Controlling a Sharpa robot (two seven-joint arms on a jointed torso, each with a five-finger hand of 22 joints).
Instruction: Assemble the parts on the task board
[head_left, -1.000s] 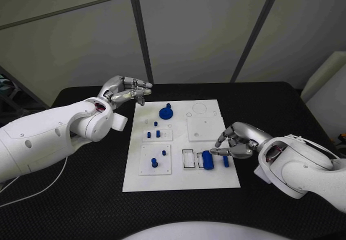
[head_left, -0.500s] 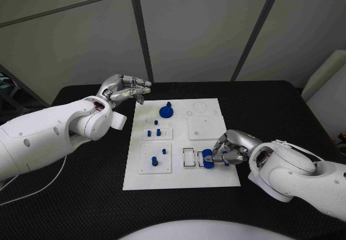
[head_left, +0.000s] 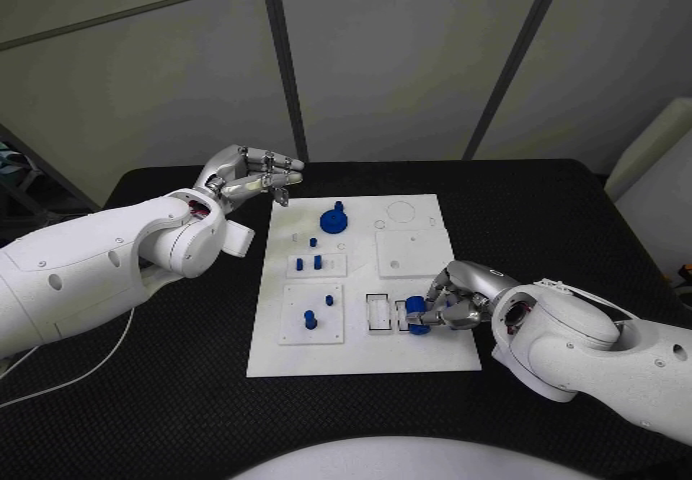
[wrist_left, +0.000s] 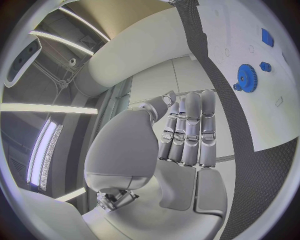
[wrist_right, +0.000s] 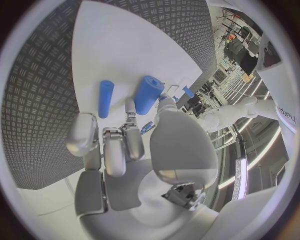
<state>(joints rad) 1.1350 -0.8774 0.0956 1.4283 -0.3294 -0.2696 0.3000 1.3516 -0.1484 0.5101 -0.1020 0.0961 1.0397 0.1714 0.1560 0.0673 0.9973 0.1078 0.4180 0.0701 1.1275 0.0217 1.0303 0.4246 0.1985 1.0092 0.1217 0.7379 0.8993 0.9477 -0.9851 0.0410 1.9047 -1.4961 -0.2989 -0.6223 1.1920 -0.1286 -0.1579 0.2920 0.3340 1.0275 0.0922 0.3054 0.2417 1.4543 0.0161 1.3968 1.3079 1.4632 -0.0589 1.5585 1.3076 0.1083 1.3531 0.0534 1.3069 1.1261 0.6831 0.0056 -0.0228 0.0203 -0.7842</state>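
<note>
Head view: white board (head_left: 361, 355) on black surface (head_left: 173, 400). Thick blue cylinder (head_left: 417, 311) and thin blue rod (wrist_right: 105, 98) lie near the board's right edge. Right hand (head_left: 450, 297) curls over the cylinder, fingertips (wrist_right: 129, 106) touching it; firm hold cannot be told. Likely light, stiff, smooth plastic, prone to rolling; pinch mid-length. Left hand (head_left: 254, 176) raised, fingers together, empty.

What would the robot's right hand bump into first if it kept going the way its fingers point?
Probably the thick blue cylinder lying on the white task board; the right hand has its fingertips right at it, though actual contact is unclear.
</note>
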